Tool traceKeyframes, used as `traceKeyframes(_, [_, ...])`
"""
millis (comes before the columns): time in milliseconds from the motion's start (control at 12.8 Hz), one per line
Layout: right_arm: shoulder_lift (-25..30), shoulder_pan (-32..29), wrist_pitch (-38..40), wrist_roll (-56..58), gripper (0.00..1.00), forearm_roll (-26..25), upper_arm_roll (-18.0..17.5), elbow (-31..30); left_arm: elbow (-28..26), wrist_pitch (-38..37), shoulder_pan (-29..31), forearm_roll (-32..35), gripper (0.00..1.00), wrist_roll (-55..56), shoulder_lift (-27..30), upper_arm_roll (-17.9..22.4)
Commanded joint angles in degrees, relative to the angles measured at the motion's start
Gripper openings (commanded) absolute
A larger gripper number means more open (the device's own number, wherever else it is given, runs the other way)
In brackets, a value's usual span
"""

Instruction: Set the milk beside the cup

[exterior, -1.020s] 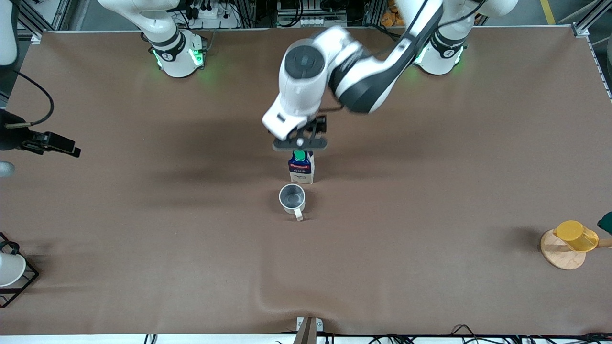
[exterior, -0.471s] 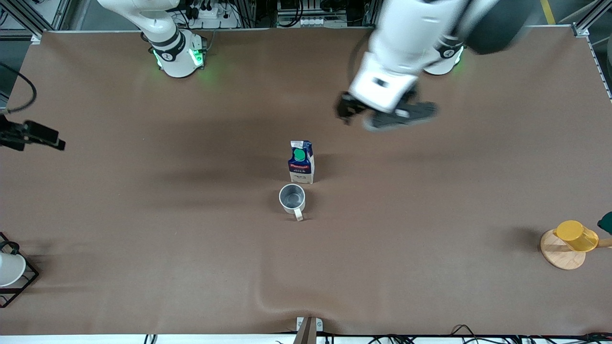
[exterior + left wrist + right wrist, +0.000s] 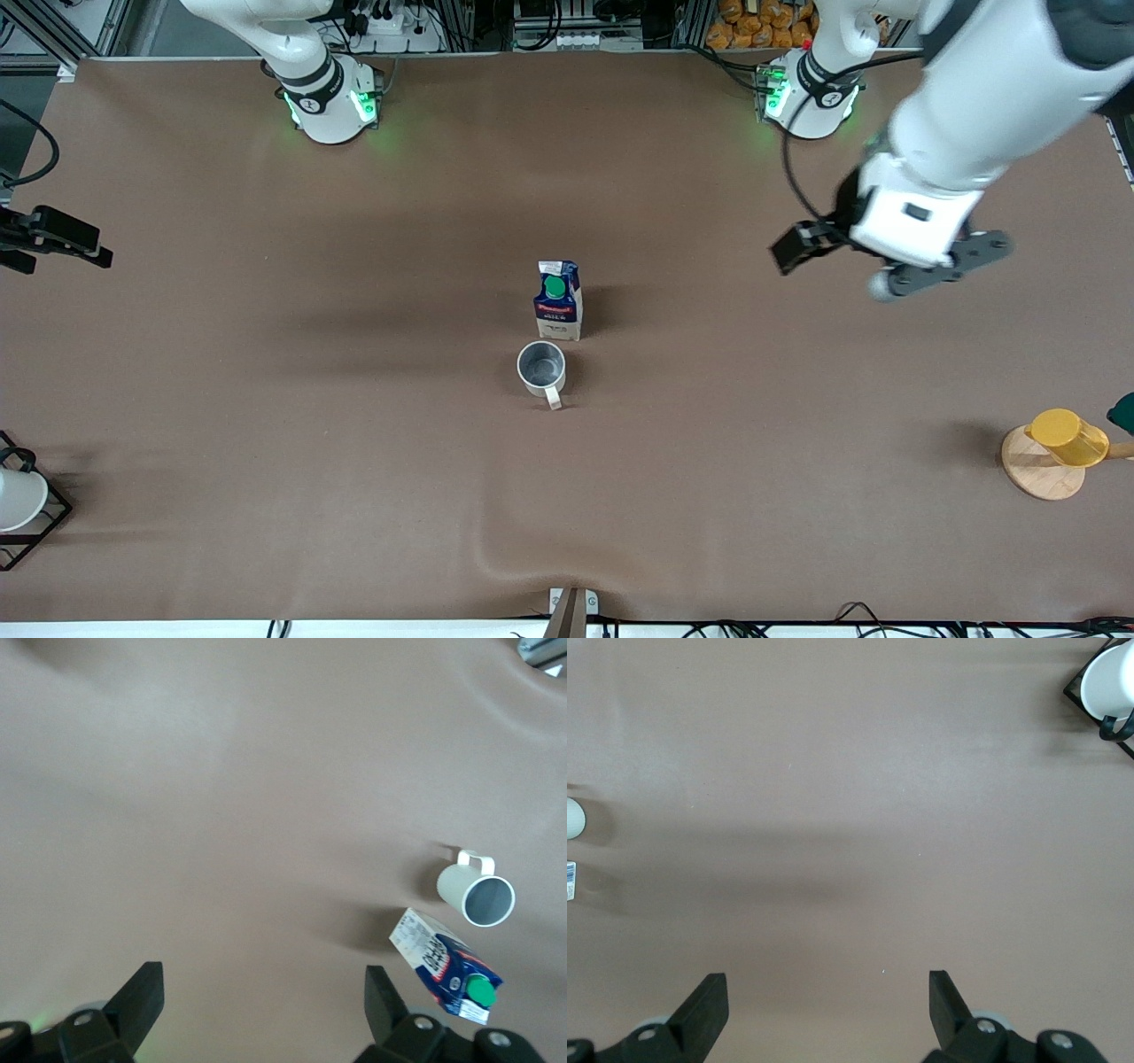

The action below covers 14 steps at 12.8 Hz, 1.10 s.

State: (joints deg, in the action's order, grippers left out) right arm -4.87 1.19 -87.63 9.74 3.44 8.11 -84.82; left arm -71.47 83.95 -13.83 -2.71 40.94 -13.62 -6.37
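While the milk (image 3: 558,301) stands upright at the middle of the front view, a small gable-top carton of dark blue and white card with a red label band and a round green screw cap, the cup (image 3: 541,368) sits just below it, close beside it but apart. That cup is a squat off-white ceramic mug, grey inside, its handle pointing toward the lower edge. Both rest on the matte brown table cover (image 3: 266,399), which ripples slightly near the lower middle. At the upper right of the frame the left gripper (image 3: 886,257) hangs over bare cover, jaws spread wide and empty. At the left edge the right gripper (image 3: 824,1005) waits, its dark fingers likewise wide apart, touching nothing.
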Motion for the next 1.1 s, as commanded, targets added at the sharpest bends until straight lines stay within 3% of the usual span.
traceKeyframes(0, [2.9, 0.6, -1.4, 0.6, 1.0, -1.2, -0.3, -3.2, -1.9, -2.1, 4.5, 1.0, 1.0, -6.2, 3.7, -0.6])
traceKeyframes(392, [5.7, 0.6, -5.4, 0.7, 1.0, -1.2, -0.3, -7.5, -2.6, -4.5, 16.2, 0.5, 1.0, -23.9, 4.7, -1.0])
traceKeyframes(627, [3.9, 2.0, -4.4, -0.2, 1.0, -1.8, -0.3, -2.6, -5.5, -2.8, 16.8, 1.0, 1.0, -26.9, 5.5, -0.1])
traceKeyframes(784, [4.0, 2.2, -4.0, -0.9, 1.0, -2.1, -0.3, -3.1, -9.3, 0.3, 15.1, 3.7, 1.0, -29.8, 8.0, 1.3])
traceKeyframes(941, [4.3, 2.3, -3.2, -1.0, 1.0, -2.2, -0.2, -3.1, -11.1, 0.4, 9.4, 3.3, 1.0, -30.2, 9.7, 8.0])
traceKeyframes(1020, [4.3, 2.2, -3.1, -1.0, 1.0, -2.2, -0.2, -3.1, -12.3, 0.5, 9.2, 3.1, 1.0, -30.3, 10.8, 8.5])
